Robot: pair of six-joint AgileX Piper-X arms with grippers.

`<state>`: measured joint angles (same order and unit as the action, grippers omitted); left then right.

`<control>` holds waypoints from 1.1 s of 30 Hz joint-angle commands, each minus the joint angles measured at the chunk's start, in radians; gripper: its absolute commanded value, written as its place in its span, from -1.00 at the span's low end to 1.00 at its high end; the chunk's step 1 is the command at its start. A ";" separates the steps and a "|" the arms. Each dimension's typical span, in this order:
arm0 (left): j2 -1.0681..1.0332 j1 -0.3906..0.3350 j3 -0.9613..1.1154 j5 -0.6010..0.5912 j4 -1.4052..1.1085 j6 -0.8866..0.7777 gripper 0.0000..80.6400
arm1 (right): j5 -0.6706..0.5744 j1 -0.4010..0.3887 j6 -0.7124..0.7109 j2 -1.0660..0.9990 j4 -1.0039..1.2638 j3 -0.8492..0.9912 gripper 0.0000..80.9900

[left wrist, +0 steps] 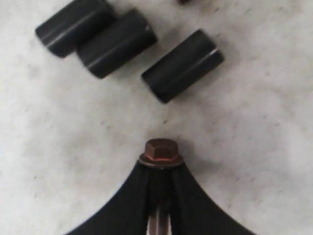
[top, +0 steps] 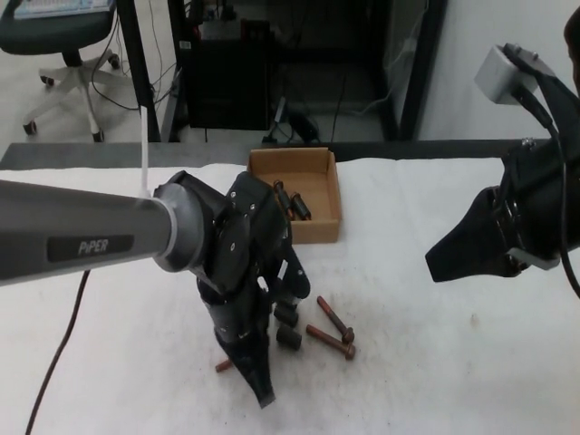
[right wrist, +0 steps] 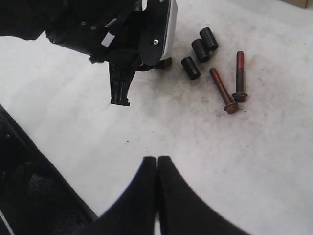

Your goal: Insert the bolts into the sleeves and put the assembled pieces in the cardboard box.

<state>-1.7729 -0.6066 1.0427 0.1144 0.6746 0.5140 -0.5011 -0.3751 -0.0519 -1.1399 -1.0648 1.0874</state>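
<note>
White-covered bench (top: 435,362), seen from behind two robot arms. The left arm (top: 82,231) stretches in from the near left. Its left gripper (left wrist: 160,169) points down at the cloth, both fingers clamped on a rusty bolt (left wrist: 160,151) whose hex head juts just past the fingertips. The right arm (top: 526,199) hangs over the bench's right side, well apart from the parts. The right gripper (right wrist: 157,164) has its fingers pressed together with nothing between them.

At the far middle of the bench sits the open-topped cardboard box (top: 313,229). Dark assembled pieces (top: 292,201) lie inside it (their number cannot be told from here). Nearer the camera, to the right of the left gripper, two loose bolts (right wrist: 222,90) rest on the cloth with their heads close together. Between them and the left gripper lie three black sleeves (left wrist: 117,43), all on their sides. Two of the sleeves touch along their lengths and the third lies just apart, closest to the head of the gripped bolt but not touching it.
</note>
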 commanded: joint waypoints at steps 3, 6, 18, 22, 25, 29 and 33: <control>0.096 0.019 0.004 0.117 -0.009 -0.131 -0.99 | 0.019 -0.001 -0.012 -0.006 0.139 -0.001 -0.98; 0.217 0.058 0.004 0.071 -0.028 -0.243 -0.99 | 0.058 -0.001 -0.012 -0.042 0.268 -0.001 -0.98; 0.714 0.292 -0.103 -0.185 -0.137 -0.342 -0.99 | 0.122 -0.121 -0.144 -0.416 0.390 0.060 -0.41; 0.821 0.344 -0.141 -0.186 -0.126 -0.342 -0.99 | 0.209 -0.192 -0.214 -0.538 0.387 0.144 -0.36; 0.878 0.368 -0.157 -0.187 -0.105 -0.342 -0.99 | 0.251 -0.233 -0.241 -0.616 0.387 0.220 -0.36; 0.927 0.376 -0.179 -0.184 -0.102 -0.342 -0.99 | 0.315 -0.257 -0.313 -0.710 0.387 0.311 -0.36; 0.955 0.375 -0.189 -0.184 -0.078 -0.342 -0.99 | 0.359 -0.258 -0.353 -0.789 0.387 0.373 -0.36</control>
<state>-0.8361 -0.2326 0.8524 -0.0687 0.5873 0.1799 -0.1722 -0.6317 -0.3819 -1.9018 -0.6806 1.4296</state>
